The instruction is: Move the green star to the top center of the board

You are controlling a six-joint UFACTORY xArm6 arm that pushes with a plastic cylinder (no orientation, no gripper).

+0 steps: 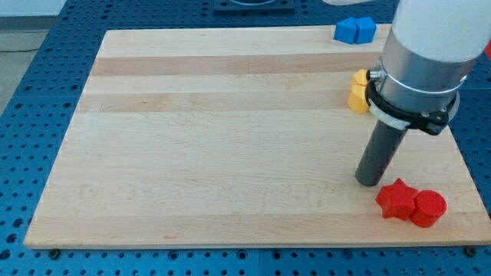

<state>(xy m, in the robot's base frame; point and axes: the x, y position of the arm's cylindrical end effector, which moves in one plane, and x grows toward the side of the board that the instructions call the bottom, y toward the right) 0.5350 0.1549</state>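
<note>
Oddly, no green star shows anywhere on the pale wooden board (230,153), perhaps hidden behind the arm, so my tip (369,182), a jawless rod just above-left of the red plastic star block (396,198), could only nudge such a light, rigid, slippery piece from its lower side.

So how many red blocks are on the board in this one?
2. The red star and the red cylinder touch near the view's bottom right, just right of my tip. The arm covers part of the board, so others may be hidden.
</note>
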